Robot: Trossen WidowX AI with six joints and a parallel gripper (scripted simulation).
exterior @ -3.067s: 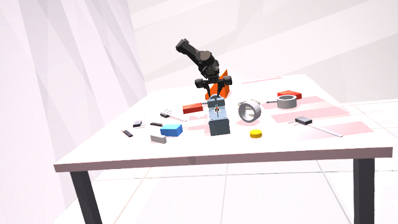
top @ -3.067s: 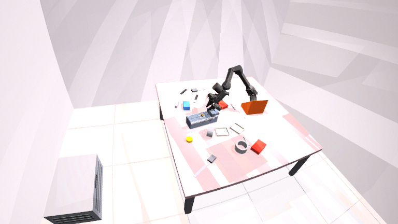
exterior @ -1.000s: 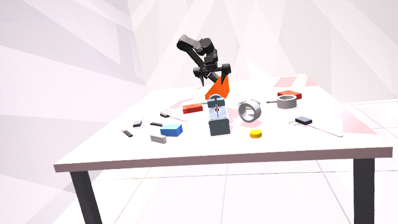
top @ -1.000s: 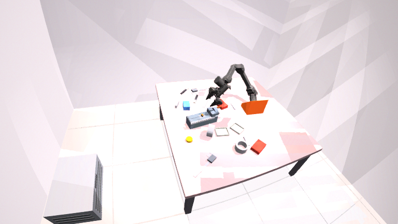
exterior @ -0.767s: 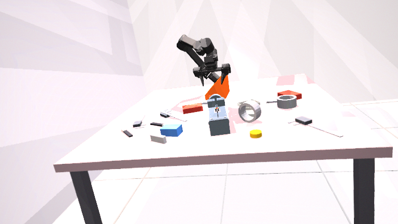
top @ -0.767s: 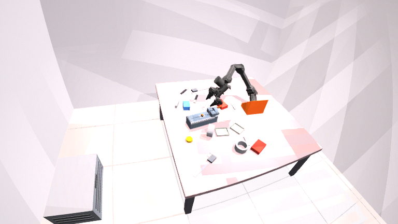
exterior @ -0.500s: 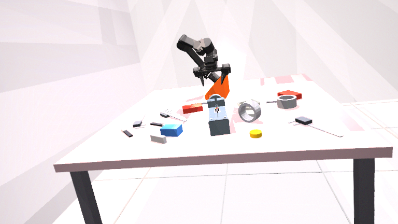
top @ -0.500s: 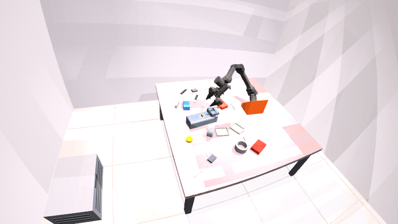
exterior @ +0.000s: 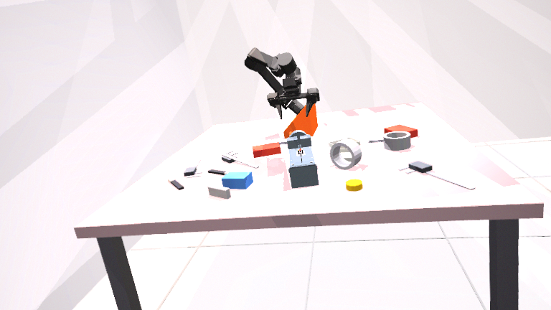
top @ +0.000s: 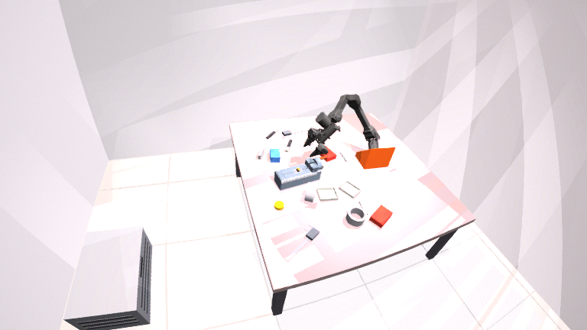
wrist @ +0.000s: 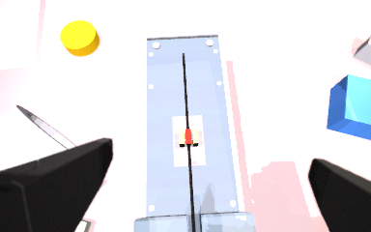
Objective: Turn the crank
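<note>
Gripper (top: 309, 149) (exterior: 294, 116) (wrist: 209, 157): fingers spread nearly to full width, nothing between them, tips raised above the table and apart from the machine (top: 298, 179) (exterior: 303, 174) (wrist: 166, 97). The machine lies below and ahead of the hand. Wrist view: red pointer (wrist: 188, 136) sits ahead of the hand, between the two brass zero marks (wrist: 182, 138) and appears level with them; exact alignment cannot be told. Crank handle not clearly discernible. Blue block (top: 274, 155) (exterior: 237, 180) (wrist: 353, 108) is ahead of the hand, off to the wrist view's right; yellow disc (top: 279, 205) (exterior: 354, 185) (wrist: 79, 38), farther ahead, to its left.
</note>
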